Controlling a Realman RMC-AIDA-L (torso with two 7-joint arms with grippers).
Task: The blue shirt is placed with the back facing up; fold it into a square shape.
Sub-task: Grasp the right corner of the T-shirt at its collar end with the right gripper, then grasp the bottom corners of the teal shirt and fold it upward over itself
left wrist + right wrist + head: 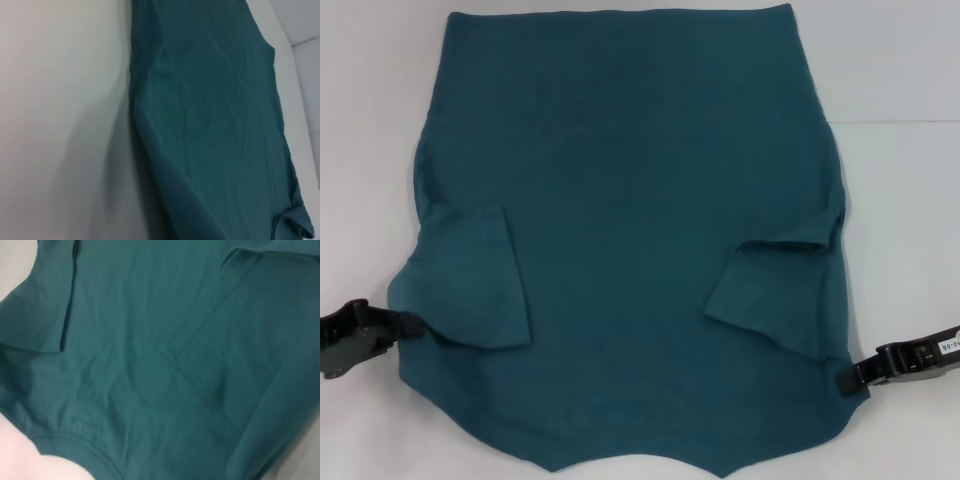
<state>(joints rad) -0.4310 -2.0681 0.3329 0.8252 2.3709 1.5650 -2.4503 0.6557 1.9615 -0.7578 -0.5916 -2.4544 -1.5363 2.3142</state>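
Fingers of left gripper [412,325] and right gripper [844,379] pinched onto blue shirt [630,240] edges.
Plain matte teal cloth, sleeves folded inward, spread flat on white tabletop [900,110].

White table [900,200], only non-task item. It shows outward of the left pincer [415,325] and outward of the right pincer [845,378], running from beside each to the far edge of the head view. Seam [900,121] in the tabletop, well beyond the right pincer on its outer side, a thin straight line to the view's edge. Left wrist view: table [60,100] with a soft grey shadow [115,165], seam [305,42] at one corner. Right wrist view: pale table patch [15,460], blurred.
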